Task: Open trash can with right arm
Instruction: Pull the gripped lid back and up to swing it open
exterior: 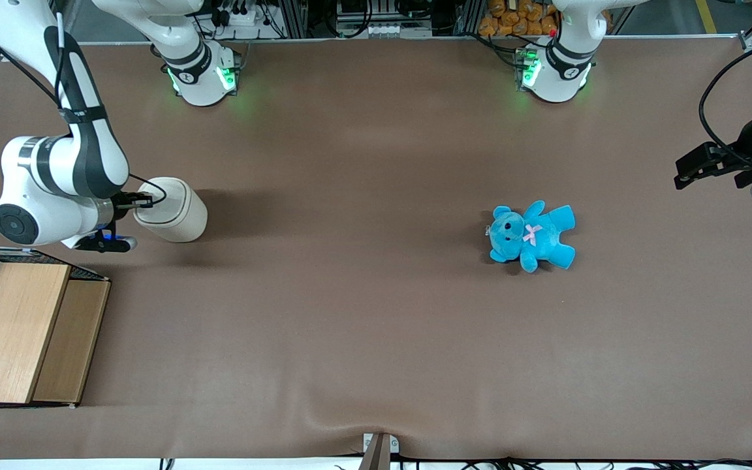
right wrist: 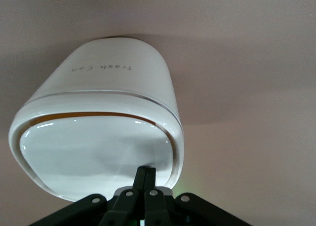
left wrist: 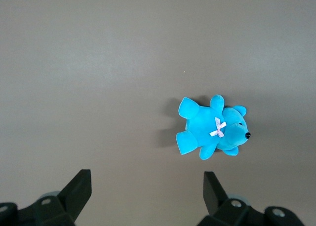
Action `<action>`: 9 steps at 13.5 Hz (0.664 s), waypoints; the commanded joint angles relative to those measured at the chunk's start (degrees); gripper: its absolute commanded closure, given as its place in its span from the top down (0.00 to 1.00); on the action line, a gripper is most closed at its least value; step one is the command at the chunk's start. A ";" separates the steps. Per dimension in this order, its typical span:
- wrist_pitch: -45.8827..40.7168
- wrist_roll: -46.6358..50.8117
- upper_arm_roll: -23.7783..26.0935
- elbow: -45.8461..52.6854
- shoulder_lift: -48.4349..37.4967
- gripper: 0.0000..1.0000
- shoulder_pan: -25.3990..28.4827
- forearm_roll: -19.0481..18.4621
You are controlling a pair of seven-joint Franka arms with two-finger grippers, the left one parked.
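Because the trash can [exterior: 172, 210] stands on the tabletop [exterior: 363, 313] at the working arm's end, the right arm [exterior: 69, 170] sets its gripper [right wrist: 145, 175] — jaws together — on the lid's [right wrist: 94, 154] rim, probably to press it open.

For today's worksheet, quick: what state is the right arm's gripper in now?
Gripper: fingers shut, holding nothing, tips at the trash can lid's edge.

Even overhead light fills the room. The trash can [exterior: 173, 210] throws a soft shadow across the table [exterior: 376, 326], and its glossy lid [right wrist: 94, 152] catches pale glare above the tool [right wrist: 145, 174], whose fingers sit pressed together.
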 commanded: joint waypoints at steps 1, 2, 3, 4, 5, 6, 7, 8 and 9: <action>-2.37 -0.58 0.21 1.35 -1.68 0.00 -0.35 -1.14; -3.87 -0.58 0.21 2.66 -2.91 0.00 -0.27 -1.14; -5.36 -0.58 0.21 4.59 -3.71 0.00 -0.09 -1.14; -7.11 -0.58 0.21 7.13 -4.24 0.00 0.00 -1.14; -8.96 -0.58 0.21 10.55 -4.33 0.00 0.09 -1.14; -10.81 -0.49 0.21 14.24 -4.33 0.00 0.35 -1.06; -12.04 -0.58 0.30 17.15 -4.24 0.00 0.44 -1.06; -12.66 -0.58 0.30 19.62 -4.24 0.00 0.87 -1.06; -13.10 -0.58 0.30 21.99 -4.33 0.00 1.31 -1.06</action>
